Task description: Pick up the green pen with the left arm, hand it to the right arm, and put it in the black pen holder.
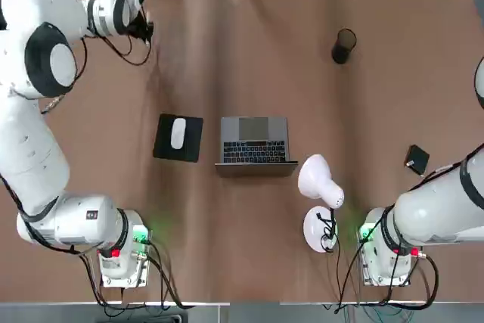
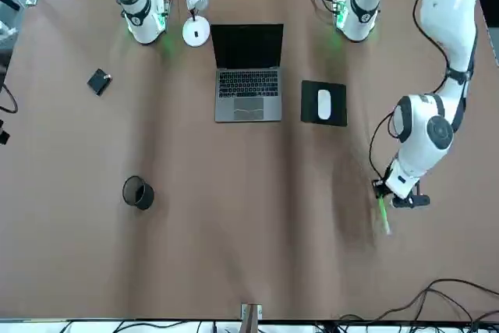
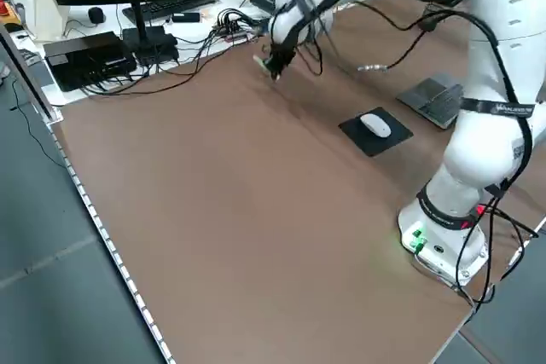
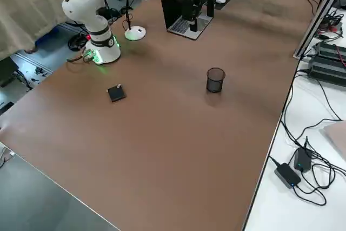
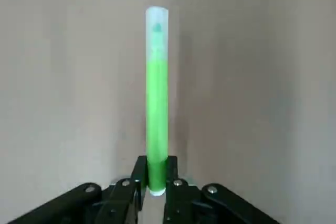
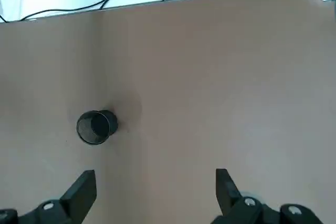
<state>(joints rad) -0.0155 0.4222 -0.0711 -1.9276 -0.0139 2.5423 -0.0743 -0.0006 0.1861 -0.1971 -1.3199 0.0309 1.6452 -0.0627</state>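
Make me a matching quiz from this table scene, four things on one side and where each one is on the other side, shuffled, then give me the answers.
Things:
1. green pen
2. white mouse
3. black pen holder
4. white desk lamp

Places:
A. standing alone on the bare table on the right arm's half, far from the bases
B. clamped by one end in the left gripper
C. next to the right arm's base, near the laptop
D. lying on a black pad beside the laptop

Pairs: 1-B, 2-D, 3-A, 4-C
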